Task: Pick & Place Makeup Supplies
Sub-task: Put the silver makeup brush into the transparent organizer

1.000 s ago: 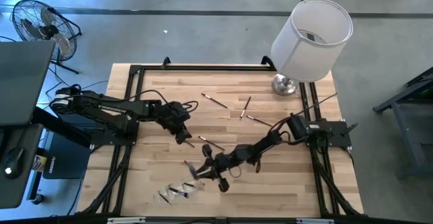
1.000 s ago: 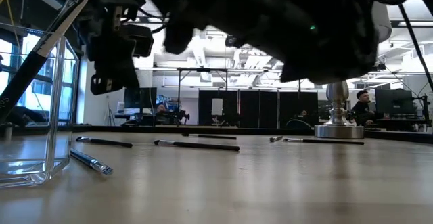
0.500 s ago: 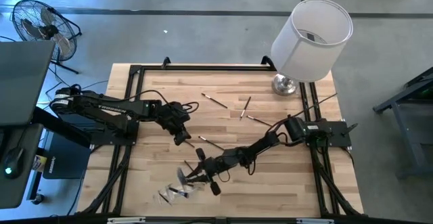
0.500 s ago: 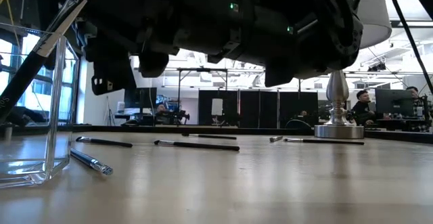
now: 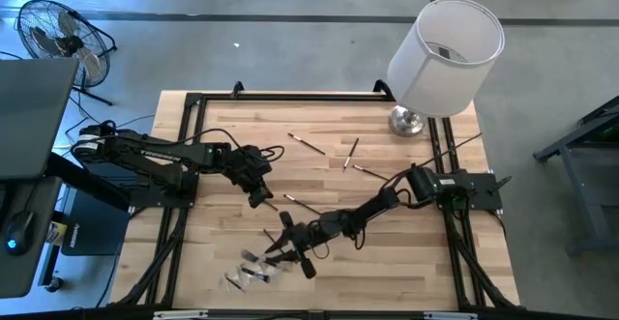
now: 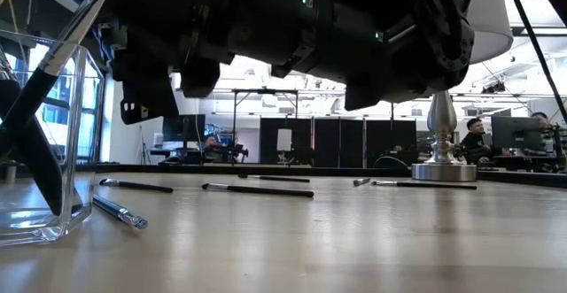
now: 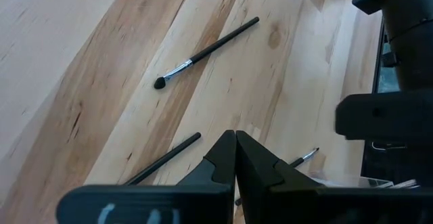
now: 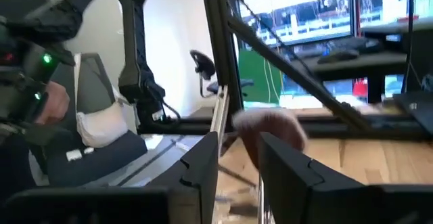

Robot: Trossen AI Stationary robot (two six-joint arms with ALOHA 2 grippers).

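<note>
fluffy brush [image 8: 270,126] just released by right gripper [image 5: 274,254] into clear container [image 5: 253,274].

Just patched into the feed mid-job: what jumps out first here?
The right gripper reaches across to the table's near-left part, having just released a fluffy-headed makeup brush into the clear container there, which already held a brush. The left gripper, shut and empty, hangs above the table's left-middle. Loose makeup brushes lie scattered mid-table, and a big white lamp stands at the far right corner.
</note>
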